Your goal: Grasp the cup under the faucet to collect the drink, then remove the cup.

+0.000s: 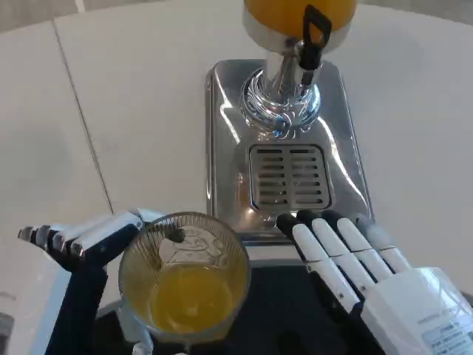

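Observation:
A clear glass cup (185, 277) with orange drink in its bottom sits low in the picture, in front of the dispenser's base. My left hand (81, 240) is at the cup's left side, fingers stretched along its rim and wall; whether the thumb closes on the glass is hidden. My right hand (355, 259) is held in the air to the cup's right, fingers straight and apart, tips seen against the front edge of the steel drip tray (225, 133). The black faucet lever (314, 41) hangs under the orange juice tank (295, 15), above the grille (290, 176).
The chrome dispenser column (281, 96) stands on the steel tray at the middle back. White table (111, 111) spreads left and right of it. A dark surface (288, 310) lies under the cup and hands.

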Motion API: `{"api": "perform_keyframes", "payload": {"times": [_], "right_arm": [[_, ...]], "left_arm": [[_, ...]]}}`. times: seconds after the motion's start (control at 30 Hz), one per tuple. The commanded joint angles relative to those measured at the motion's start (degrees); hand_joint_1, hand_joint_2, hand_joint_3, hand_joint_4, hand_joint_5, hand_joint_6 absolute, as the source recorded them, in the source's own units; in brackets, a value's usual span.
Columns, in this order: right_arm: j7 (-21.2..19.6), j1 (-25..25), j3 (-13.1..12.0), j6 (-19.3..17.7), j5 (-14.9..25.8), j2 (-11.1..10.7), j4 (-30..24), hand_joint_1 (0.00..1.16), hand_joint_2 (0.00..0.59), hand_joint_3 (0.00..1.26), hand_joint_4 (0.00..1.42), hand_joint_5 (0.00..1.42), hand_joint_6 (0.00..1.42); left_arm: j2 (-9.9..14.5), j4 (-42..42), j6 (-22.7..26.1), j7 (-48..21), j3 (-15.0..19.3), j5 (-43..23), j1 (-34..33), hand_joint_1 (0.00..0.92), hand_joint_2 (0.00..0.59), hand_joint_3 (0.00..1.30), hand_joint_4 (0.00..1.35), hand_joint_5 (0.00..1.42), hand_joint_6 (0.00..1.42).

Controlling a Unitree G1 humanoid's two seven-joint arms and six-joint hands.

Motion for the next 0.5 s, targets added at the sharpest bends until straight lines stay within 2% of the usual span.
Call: {"api": "perform_keyframes", "payload": {"times": [0.03,0.5], "right_arm": [[0.7,0.6,0.8,0.2,0.0,0.7,-0.8,0.10,0.523,0.00,0.00,0.00,0.00],[2.3,-0.4,1.9,1.0,-0.8,1.9,-0.4,0.09,0.533,0.00,0.00,0.00,0.00]], "left_arm": [[-1.3,-1.7,-1.1,0.0,0.2,-0.3,-0.9,0.704,0.000,1.13,1.22,1.42,1.42],[-2.5,-1.3,-1.3,-0.2,0.3,-0.3,-1.6,0.704,0.000,1.13,1.22,1.42,1.42]]}}
